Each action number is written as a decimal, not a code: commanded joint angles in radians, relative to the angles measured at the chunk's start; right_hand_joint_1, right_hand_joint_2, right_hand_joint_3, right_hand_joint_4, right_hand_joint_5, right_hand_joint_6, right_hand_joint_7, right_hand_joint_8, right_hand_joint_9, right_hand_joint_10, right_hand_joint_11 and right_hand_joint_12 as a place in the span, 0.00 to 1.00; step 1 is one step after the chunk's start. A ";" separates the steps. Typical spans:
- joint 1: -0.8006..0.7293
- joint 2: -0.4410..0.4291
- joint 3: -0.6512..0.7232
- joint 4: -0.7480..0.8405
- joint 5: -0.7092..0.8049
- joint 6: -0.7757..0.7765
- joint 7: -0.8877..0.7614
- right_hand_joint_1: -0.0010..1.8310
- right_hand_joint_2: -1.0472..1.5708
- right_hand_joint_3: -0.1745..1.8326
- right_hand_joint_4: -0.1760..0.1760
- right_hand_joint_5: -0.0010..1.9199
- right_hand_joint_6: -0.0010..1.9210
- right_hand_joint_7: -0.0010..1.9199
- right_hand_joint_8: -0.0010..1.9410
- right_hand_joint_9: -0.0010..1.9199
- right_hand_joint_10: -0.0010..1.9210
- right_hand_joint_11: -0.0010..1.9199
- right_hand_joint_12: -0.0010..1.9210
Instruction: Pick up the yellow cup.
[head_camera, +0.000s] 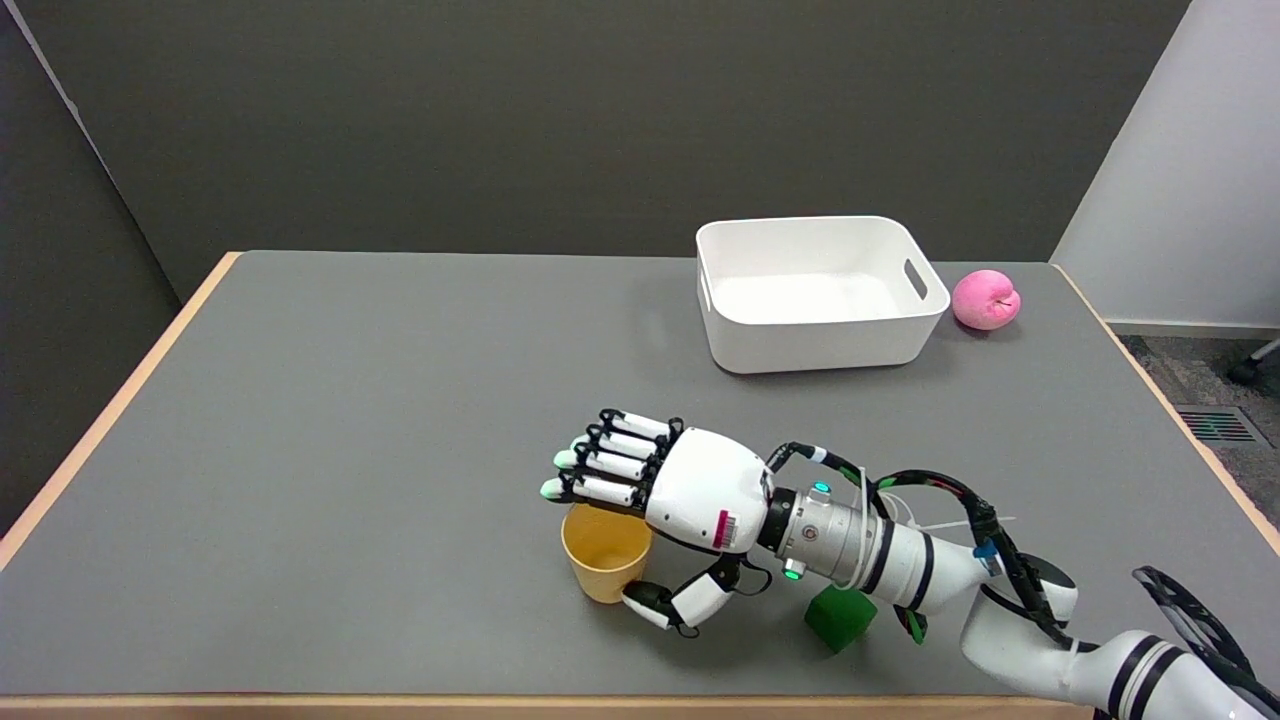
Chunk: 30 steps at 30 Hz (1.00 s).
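Observation:
The yellow cup (603, 558) stands upright on the grey table (350, 450) near the front edge, its mouth open upward. My right hand (672, 500) hovers over the cup's right side, back of the hand up. Its fingers (600, 465) stretch out to the left above the cup's far rim. The thumb (675, 603) curls under at the cup's near right side, touching or almost touching the wall. The fingers are apart and do not close around the cup.
A green cube (840, 617) lies on the table just under my right forearm. A white bin (815, 293) stands at the back right, with a pink apple-shaped toy (986, 299) beside it. The table's front edge runs close below the cup.

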 joint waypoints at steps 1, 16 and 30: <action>0.004 -0.004 -0.005 -0.035 0.019 0.035 -0.002 0.35 0.63 0.58 0.67 0.10 0.24 0.15 0.19 0.11 0.35 0.05 0.55; 0.005 -0.003 0.004 -0.040 0.040 0.059 -0.005 0.45 0.64 0.57 0.65 0.12 0.23 0.19 0.19 0.15 0.40 0.08 0.63; 0.004 -0.002 0.004 -0.059 0.054 0.060 -0.005 0.54 0.66 0.56 0.76 0.20 0.43 0.26 0.28 0.23 0.49 0.21 0.78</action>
